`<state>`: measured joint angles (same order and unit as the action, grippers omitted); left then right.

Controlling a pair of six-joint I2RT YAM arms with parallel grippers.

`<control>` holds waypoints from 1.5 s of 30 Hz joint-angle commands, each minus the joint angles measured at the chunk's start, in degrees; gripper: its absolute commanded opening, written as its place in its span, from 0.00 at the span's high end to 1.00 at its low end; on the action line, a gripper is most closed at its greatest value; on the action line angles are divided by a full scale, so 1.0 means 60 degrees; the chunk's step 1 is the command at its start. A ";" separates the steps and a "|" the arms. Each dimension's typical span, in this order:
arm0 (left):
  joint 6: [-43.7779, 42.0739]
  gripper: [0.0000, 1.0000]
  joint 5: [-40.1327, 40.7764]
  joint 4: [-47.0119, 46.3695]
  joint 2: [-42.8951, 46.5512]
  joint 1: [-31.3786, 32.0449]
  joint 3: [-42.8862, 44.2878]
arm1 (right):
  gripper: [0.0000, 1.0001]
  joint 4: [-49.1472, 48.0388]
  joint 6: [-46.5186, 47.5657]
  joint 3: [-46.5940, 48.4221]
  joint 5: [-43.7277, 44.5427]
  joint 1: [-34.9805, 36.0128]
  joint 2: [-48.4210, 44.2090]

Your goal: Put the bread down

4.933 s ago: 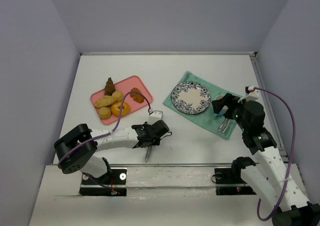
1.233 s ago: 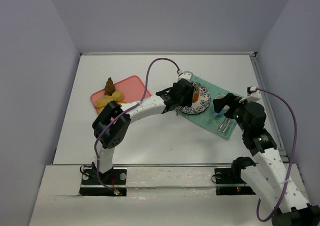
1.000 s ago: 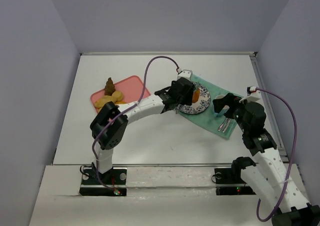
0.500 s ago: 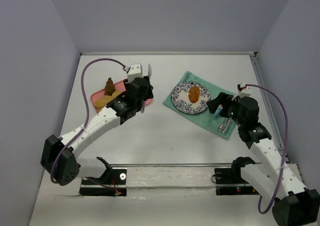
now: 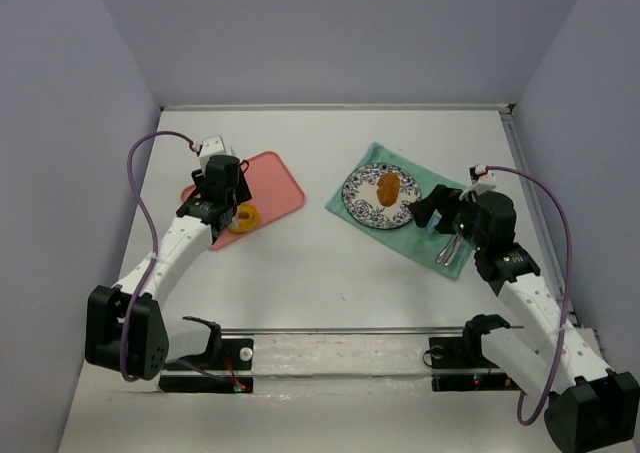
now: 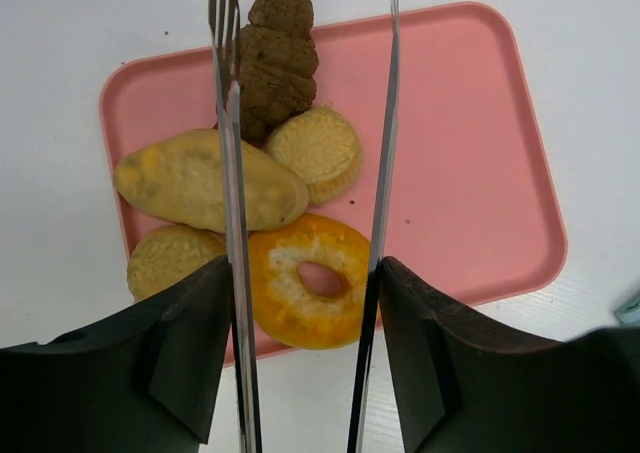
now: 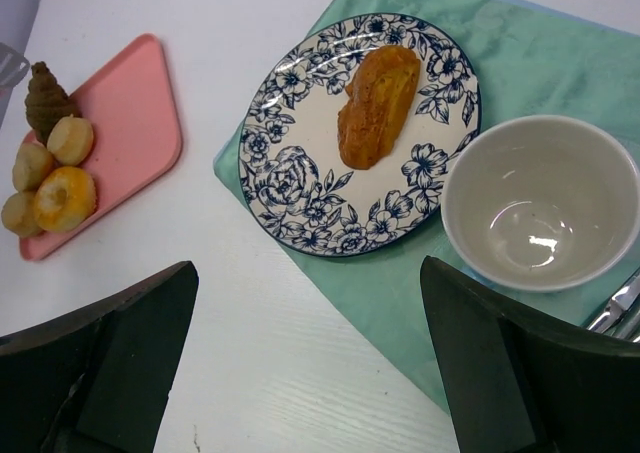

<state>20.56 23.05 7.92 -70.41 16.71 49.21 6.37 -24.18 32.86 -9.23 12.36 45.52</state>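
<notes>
An oblong golden bread [image 5: 388,186] lies on the blue-patterned plate [image 5: 360,201], also in the right wrist view [image 7: 378,104]. My left gripper [image 5: 222,185] hangs over the pink tray [image 5: 282,188] and holds metal tongs [image 6: 385,173]. The tong arms stand apart on either side of a ring-shaped bread [image 6: 310,283]. A brown croissant [image 6: 275,58], a long roll [image 6: 195,178] and two round buns [image 6: 318,151] also lie on the tray [image 6: 470,153]. My right gripper [image 5: 440,213] is open and empty beside the plate [image 7: 300,173].
The plate sits on a green cloth [image 5: 400,235]. A white empty bowl [image 7: 540,203] stands right of the plate on the cloth. Cutlery [image 5: 447,251] lies at the cloth's right end. Purple walls close in the left, right and back.
My left arm has swung from the plate back left to the tray, leaving the oblong bread on the plate. The right gripper shifted slightly.
</notes>
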 commanded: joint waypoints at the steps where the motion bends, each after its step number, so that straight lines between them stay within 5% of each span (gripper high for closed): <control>1: -0.0935 0.31 -0.0516 -0.0325 -0.0451 -0.0309 0.0293 | 0.02 -0.0505 0.0076 0.0265 0.0001 -0.0009 0.0075; 11: -0.0746 0.31 -0.0120 0.0086 -0.1433 -0.0734 0.0704 | 0.02 -0.0505 0.0017 0.0119 0.0264 -0.0009 -0.0247; 22: -0.0907 0.53 -0.0574 0.0012 -0.2004 -0.0793 0.1203 | 0.02 -0.0315 -0.0012 0.0045 0.0557 -0.0009 -0.0701; 26: -0.0833 0.54 -0.0488 0.0232 -0.2195 -0.0807 0.1320 | 0.02 -0.0125 -0.0027 0.0002 0.0763 -0.0009 -0.1081; 32: -0.0687 0.89 -0.0794 0.0291 -0.1715 -0.0793 0.1510 | 0.01 -0.0095 -0.0100 -0.0042 0.0850 -0.0009 -0.1229; 36: -0.0877 0.94 -0.1978 -0.0235 -0.0733 -0.0734 0.1612 | 0.01 -0.0095 -0.0115 -0.0057 0.0909 -0.0009 -0.1273; 45: -0.0965 0.94 -0.2567 -0.1042 0.0603 0.1560 0.1379 | 0.01 -0.0080 -0.0159 -0.0087 0.1100 -0.0009 -0.1405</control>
<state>15.66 10.46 6.37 -68.64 18.81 56.31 7.11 -25.08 32.80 -3.79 12.36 38.17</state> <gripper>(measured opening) 0.439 0.984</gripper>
